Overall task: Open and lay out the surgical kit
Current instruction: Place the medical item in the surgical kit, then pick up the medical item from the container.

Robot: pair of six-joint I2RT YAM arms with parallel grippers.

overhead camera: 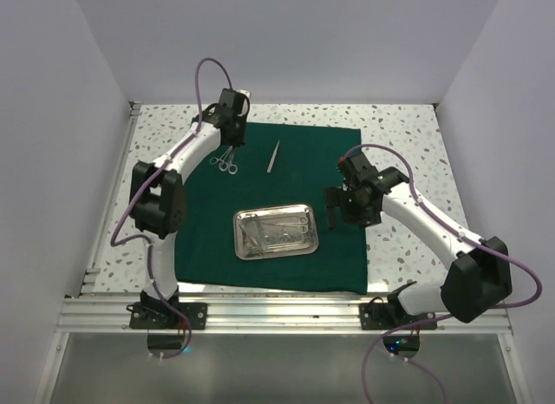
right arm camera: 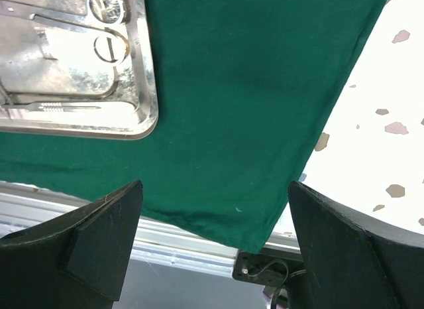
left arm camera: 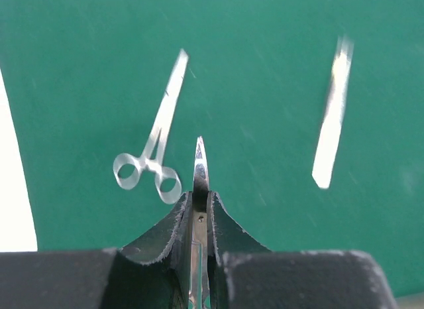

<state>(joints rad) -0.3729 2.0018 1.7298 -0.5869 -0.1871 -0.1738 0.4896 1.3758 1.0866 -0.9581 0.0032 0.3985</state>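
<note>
Surgical kit point(overhead camera: 208, 239) — cloth spread, steel tray point(overhead camera: 276, 231) centred. Beyond the tray your left gripper point(left arm camera: 199, 199) clamps a slim instrument point(left arm camera: 200, 162), lengthwise between ringed forceps point(left arm camera: 159, 133) and tweezers point(left arm camera: 331, 120) — right gripper point(right arm camera: 215, 189) gapes beside the tray.

Matt green cloth point(overhead camera: 204, 239) bears a mirror-bright steel tray point(right arm camera: 150, 83), polished forceps point(left arm camera: 162, 117) at its eleven o'clock, and a glossy blade point(left arm camera: 200, 166) between rough black pads point(left arm camera: 169, 236).

You have the green cloth point(overhead camera: 208, 239) spread flat, steel tray point(overhead camera: 237, 235) near its middle holding instruments point(overhead camera: 279, 229). Forceps point(overhead camera: 227, 159) and tweezers point(overhead camera: 274, 157) lie apart farther back; the left gripper point(left arm camera: 200, 201) pinches a blade point(left arm camera: 200, 164), perhaps scissors.
</note>
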